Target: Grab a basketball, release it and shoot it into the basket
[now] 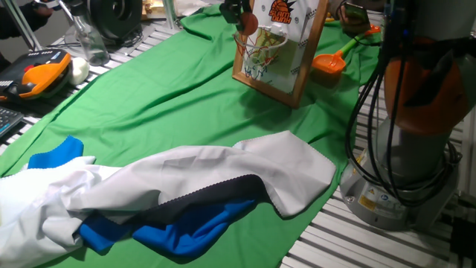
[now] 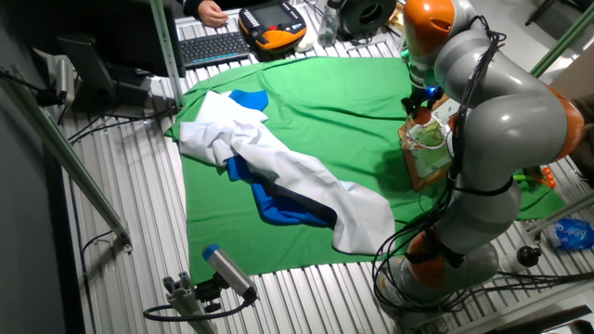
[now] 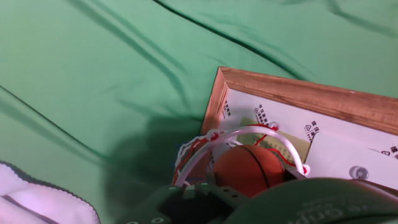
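now the tool (image 1: 239, 13) hovers just above the basket (image 1: 256, 46), gripping the basketball (image 1: 248, 24) right over the rim. judging by this, it should open straight down, unswung, so the ball drops through the net.

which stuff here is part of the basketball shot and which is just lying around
Part of the job:
- ball, right at the hoop
- hoop on its backboard
- gripper, above the hoop, gripping the ball

Lying about:
- white cloth
- blue cloth
- orange scoop
- keyboard
- orange pendant
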Robot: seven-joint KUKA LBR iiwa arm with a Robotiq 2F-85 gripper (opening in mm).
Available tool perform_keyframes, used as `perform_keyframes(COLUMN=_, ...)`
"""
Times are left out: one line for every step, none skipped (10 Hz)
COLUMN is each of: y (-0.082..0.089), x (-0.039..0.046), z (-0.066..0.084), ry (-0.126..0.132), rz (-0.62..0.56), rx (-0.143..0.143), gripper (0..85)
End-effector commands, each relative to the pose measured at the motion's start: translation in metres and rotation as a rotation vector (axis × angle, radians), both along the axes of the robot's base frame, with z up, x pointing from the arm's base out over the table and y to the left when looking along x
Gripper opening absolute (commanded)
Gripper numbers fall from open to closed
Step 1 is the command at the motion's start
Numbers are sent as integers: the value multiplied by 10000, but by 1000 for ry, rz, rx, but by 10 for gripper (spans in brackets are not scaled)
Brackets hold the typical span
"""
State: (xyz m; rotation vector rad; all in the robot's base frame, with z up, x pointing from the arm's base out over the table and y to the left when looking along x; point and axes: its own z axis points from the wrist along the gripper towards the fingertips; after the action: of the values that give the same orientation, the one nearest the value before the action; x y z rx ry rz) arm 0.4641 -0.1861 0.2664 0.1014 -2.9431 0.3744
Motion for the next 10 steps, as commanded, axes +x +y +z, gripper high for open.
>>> perform_keyframes(y=2, x=1, z=-1, ry=5, rz=-1, rx=-4, gripper=0)
perform_keyframes(y=10, x=2, z=-1, ry=5, rz=-12, rx=-1, gripper=0)
perform_keyframes(y=13, x=2, z=-3, ry=1, rz=-20, rx=-1, gripper=0)
perform_keyframes(y=16, x=4, z=-6, ry=-5, rz=-31, rx=-7, gripper=170)
perform_keyframes(y=18, x=5, z=-10, ry=-11, rz=-41, rx=-12, gripper=340)
perform_keyframes(y=20, x=6, z=-14, ry=-12, rz=-47, rx=-21, gripper=340)
perform_keyframes(y=22, x=7, z=-16, ry=-16, rz=-55, rx=-22, gripper=340)
perform_keyframes(y=24, x=8, z=-20, ry=-25, rz=-71, rx=-22, gripper=510)
perform_keyframes(y=29, x=9, z=-22, ry=-32, rz=-79, rx=-23, gripper=510)
perform_keyframes(y=33, x=9, z=-22, ry=-37, rz=-85, rx=-24, gripper=510)
